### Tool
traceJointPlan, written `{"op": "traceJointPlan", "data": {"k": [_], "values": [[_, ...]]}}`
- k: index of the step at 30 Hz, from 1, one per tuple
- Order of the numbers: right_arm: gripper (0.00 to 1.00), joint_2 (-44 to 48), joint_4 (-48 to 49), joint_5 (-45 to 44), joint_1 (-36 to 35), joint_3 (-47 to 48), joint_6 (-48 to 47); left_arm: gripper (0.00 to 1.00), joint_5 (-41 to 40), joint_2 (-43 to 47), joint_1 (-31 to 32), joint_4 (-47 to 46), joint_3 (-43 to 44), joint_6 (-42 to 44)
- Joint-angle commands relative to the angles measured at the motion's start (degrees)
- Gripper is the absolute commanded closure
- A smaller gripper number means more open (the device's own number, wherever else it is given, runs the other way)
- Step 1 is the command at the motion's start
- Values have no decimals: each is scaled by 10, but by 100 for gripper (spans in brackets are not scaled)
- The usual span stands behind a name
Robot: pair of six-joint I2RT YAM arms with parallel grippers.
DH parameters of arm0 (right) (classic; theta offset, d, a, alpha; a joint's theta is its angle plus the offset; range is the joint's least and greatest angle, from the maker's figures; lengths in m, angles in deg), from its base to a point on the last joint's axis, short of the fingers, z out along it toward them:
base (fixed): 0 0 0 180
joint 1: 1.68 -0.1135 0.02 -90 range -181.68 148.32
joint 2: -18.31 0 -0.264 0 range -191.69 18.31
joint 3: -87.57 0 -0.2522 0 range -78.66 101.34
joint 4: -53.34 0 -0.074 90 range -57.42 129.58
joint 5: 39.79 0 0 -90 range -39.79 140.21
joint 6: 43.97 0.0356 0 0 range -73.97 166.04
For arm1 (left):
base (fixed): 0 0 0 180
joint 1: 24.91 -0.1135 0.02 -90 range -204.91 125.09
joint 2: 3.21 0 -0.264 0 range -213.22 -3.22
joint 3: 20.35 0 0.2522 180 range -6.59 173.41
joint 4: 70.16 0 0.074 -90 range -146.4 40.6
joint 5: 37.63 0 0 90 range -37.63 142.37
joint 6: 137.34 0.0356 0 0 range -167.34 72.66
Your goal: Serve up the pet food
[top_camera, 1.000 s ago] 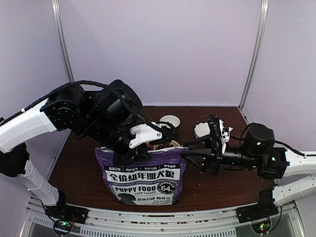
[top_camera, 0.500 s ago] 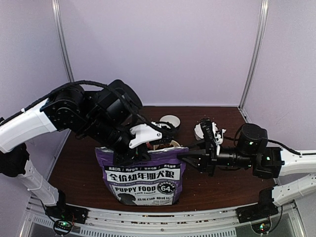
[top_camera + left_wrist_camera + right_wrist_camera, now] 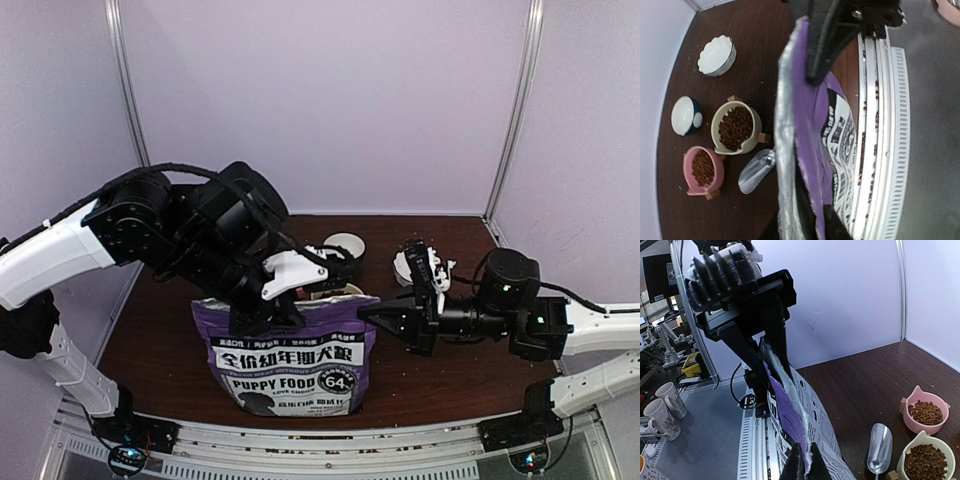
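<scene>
Top external — pet food (image 3: 735,127) mostly behind bag (image 3: 290,370), left hand (image 3: 268,312) opening, right hand (image 3: 368,312) tight on rim

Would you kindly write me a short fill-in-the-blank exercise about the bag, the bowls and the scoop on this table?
1. The right gripper pinches the ___ edge of the bag.
2. The beige bowl and pink bowl both hold ___.
3. The white bowl is ___.
4. The scoop lies flat on the ___.

Missing words: top; kibble; empty; table.
</scene>
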Motion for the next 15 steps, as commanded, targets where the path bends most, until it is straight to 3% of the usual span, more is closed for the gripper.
{"op": "traceJointPlan", "data": {"k": [1,4,6,12,15], "values": [[100,11,32,21,0,6,4,63,-2,8,-3,-36,4,-20],[100,16,33,23,1,3,3,51,30,-5,-4,-64,18,-31],[100,19,32,24,1,0,2,49,52,-18,-3,-77,31,-39],[100,27,28,27,1,-4,0,53,85,-54,-3,-92,54,-45],[100,30,28,28,0,-7,-1,60,94,-67,-4,-92,63,-46]]}}
